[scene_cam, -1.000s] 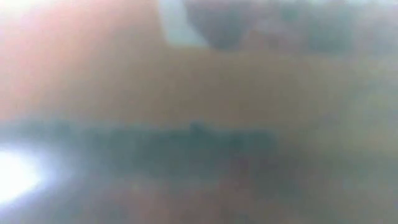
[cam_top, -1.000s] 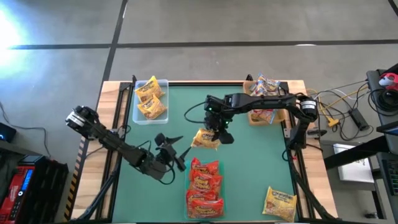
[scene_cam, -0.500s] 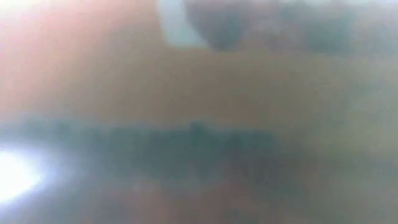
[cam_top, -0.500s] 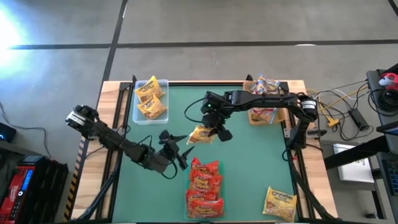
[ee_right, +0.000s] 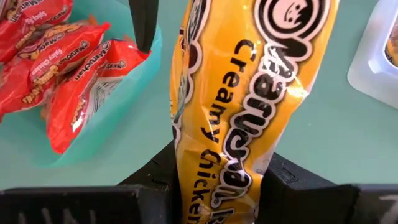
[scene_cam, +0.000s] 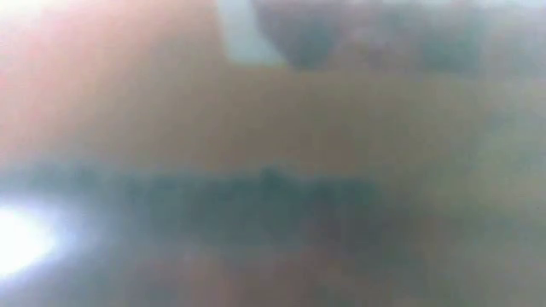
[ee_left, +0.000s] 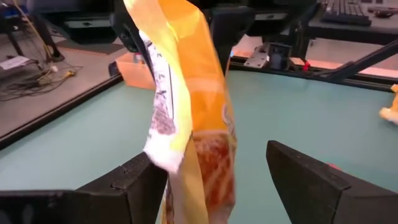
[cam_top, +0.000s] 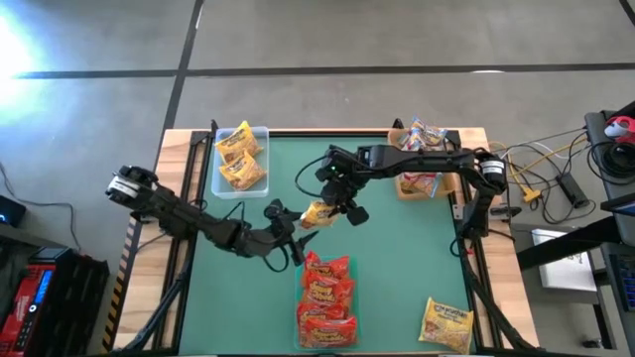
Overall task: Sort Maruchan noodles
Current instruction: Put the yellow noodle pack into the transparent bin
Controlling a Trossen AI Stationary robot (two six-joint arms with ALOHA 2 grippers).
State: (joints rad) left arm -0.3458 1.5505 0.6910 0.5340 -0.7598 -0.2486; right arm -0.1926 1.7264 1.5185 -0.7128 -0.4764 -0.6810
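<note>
A yellow Maruchan noodles packet (cam_top: 316,213) hangs over the middle of the table with my right gripper (cam_top: 339,206) shut on it. In the right wrist view its label (ee_right: 249,93) reads "Creamy Chicken". My left gripper (cam_top: 288,224) is open and comes from the table's left. In the left wrist view the packet (ee_left: 199,137) hangs between my left gripper's (ee_left: 211,158) two fingers. Red packets (cam_top: 327,296) lie in a green tray (ee_right: 37,155) near the front edge. My right gripper pinches the yellow packet's upper end (ee_right: 214,186) between its two fingers, across the flat faces. The fingers slant down from the table's right. The packet sticks out from them toward my left gripper, clear of the table. Whether my left gripper's finger (ee_left: 127,183) touches the packet's white edge (ee_left: 163,160), I cannot tell.
A clear tray (cam_top: 260,134) with yellow packets stands at the far left. A brown tray (cam_top: 422,169) with pale packets stands at the far right. One yellow packet (cam_top: 446,323) lies at the near right corner. The low view shows only blur.
My left gripper has swung toward the table's right and far side, up to the hanging packet, and stays open. My right gripper has rolled and risen slightly, and the packet has tilted somewhat.
</note>
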